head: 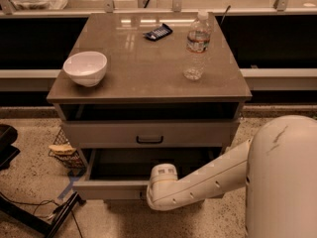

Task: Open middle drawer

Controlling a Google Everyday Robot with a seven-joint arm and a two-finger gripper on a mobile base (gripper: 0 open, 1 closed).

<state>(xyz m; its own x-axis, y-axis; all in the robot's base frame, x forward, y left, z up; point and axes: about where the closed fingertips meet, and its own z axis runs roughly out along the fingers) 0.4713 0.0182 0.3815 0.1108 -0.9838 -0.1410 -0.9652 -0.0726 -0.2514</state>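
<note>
Camera view: no writing can be read. The label on the water bottle [197, 46] and the print on the dark packet [158, 31] are too blurred. Both are set on the cabinet's surface [148, 78], the bottle near the right edge and the packet near the rear. A white bowl [85, 68] is placed close to the left edge. The middle drawer [114, 188] is found open, its front forward of the upper drawer front [99, 133] and its dark inside exposed. The gripper [161, 178] is positioned at the drawer's front lip, right of centre; whether the jaws are apart or clamped cannot be told. Speckled floor [114, 222] is seen ahead, with cables [29, 207] at lower left.
</note>
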